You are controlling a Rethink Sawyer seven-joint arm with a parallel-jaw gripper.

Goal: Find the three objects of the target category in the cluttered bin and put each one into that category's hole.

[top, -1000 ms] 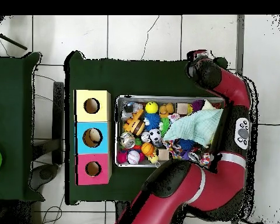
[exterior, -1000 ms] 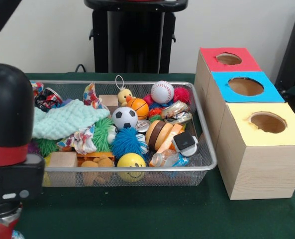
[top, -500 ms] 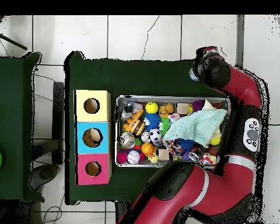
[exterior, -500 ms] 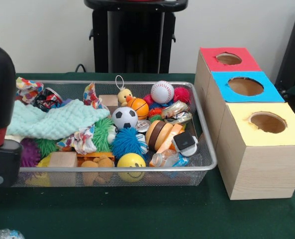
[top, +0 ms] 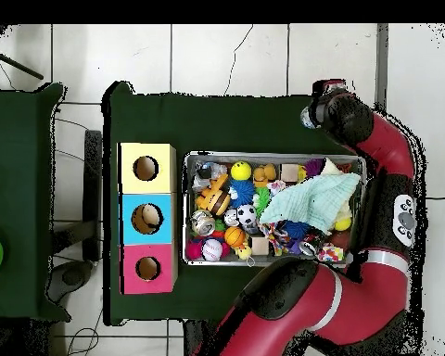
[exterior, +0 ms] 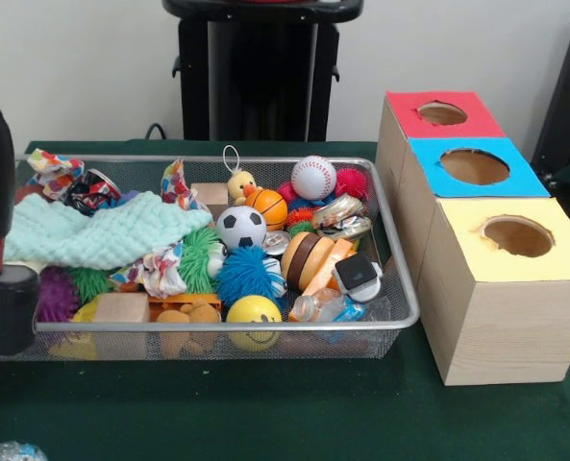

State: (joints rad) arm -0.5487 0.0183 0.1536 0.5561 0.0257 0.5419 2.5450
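Bin (exterior: pixel 400 252) left of boxes (exterior: pixel 501 298) — bottle (exterior: pixel 328 307) in bin's front corner

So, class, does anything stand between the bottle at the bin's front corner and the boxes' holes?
Only the bin wall separates the bottle from the boxes, so it must be lifted over the rim. The holes on top look open.

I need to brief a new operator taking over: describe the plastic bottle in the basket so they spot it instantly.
Find the wire basket left of the yellow-topped box. In its front corner nearest that box lies the plastic bottle on its side, right of the yellow smiley ball. It alone is see-through.
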